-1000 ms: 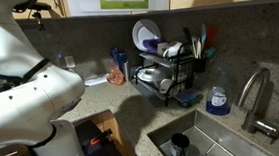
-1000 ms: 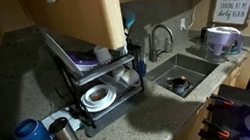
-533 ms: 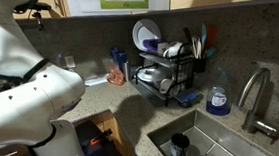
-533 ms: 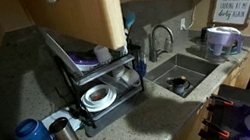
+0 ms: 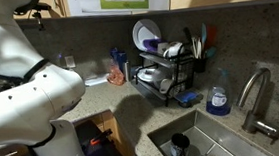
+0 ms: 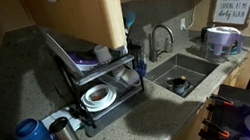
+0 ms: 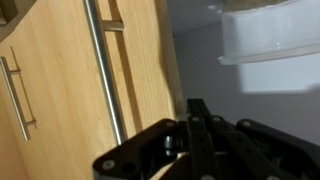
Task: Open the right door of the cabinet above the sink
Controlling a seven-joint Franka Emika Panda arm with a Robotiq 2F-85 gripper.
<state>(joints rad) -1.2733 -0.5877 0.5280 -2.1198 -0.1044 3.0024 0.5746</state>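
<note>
The wrist view fills with a pale tan cabinet door (image 7: 70, 60) carrying a vertical metal bar handle (image 7: 105, 70). Its free edge runs down the middle, with grey space and a white shelf (image 7: 270, 35) beyond. My gripper (image 7: 199, 105) is shut, fingers pressed together with nothing between them, right beside that door edge. In an exterior view a tan door panel (image 6: 71, 18) juts out over the counter. Below lies the steel sink (image 6: 181, 71) with its curved faucet (image 6: 159, 39). The sink (image 5: 220, 142) and faucet (image 5: 254, 99) also show under the cabinet's bottom edge (image 5: 83, 2).
A black dish rack (image 5: 169, 71) with plates and bowls stands on the speckled counter beside the sink. A blue soap bottle (image 5: 218, 100) sits by the faucet. My white arm (image 5: 31, 97) rises at the counter's end. A pitcher (image 6: 221, 39) and a framed sign (image 6: 237, 7) stand past the sink.
</note>
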